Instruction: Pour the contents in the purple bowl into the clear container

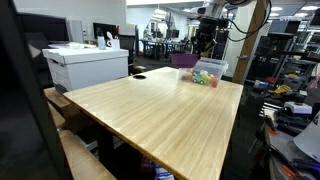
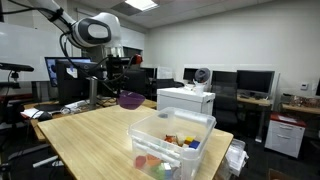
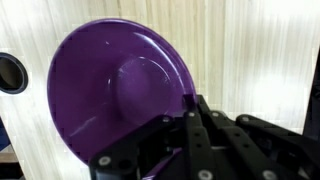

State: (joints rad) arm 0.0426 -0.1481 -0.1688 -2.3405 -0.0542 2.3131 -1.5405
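Note:
My gripper (image 3: 190,104) is shut on the rim of the purple bowl (image 3: 110,90). In the wrist view the bowl's glossy inside shows no pieces. In both exterior views the bowl (image 1: 185,60) (image 2: 131,99) hangs in the air above the wooden table, just beside the clear container (image 1: 210,72) (image 2: 172,138), with the gripper (image 1: 203,46) (image 2: 121,84) above it. Small colourful pieces, the contents (image 1: 205,77) (image 2: 181,142), lie inside the clear container.
A big white box (image 1: 86,64) (image 2: 186,100) stands on the table's far side. The light wooden table (image 1: 150,115) (image 2: 85,135) stretches out from the container. A dark round object (image 3: 9,73) sits at the wrist view's left edge. Desks, monitors and chairs surround the table.

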